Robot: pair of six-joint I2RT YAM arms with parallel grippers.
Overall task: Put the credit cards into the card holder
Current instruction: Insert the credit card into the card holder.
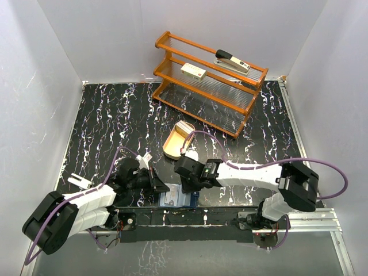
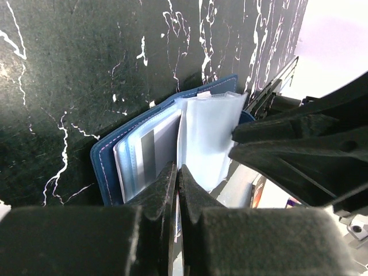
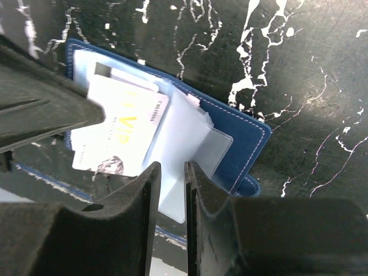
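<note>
Far and right of centre on the black marbled table [image 1: 115,121], an orange tiered wooden rack [image 1: 195,117], set at an angle. On its top tier a black-and-white stapler [image 1: 232,61]; lower and to the left, a cream box with a red label [image 1: 193,72]. Nearer, close to the rack's left end, a tan oval tray [image 1: 172,146].

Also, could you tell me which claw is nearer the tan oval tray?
Right. The right claw is just on the near side of the tray; the left claw is farther, near-left, at the card holder.
</note>
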